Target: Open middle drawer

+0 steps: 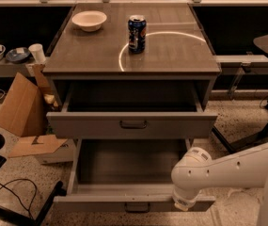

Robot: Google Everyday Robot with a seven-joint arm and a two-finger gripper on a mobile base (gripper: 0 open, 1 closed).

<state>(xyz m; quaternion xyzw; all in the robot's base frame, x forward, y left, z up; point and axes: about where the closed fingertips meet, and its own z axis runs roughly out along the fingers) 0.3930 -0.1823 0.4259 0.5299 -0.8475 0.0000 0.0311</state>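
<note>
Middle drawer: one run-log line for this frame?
middle drawer: pulled out | top drawer: also out | gripper: at middle drawer's front, right of handle | can, bowl: on cabinet top

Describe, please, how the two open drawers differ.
The upper drawer is pulled out partway; the middle drawer below comes out farther. The upper drawer's front is taller than the middle drawer's. The robot arm overlaps the middle drawer's right front corner, not the upper drawer. Both are grey with a dark centre handle. The gripper is in view.
</note>
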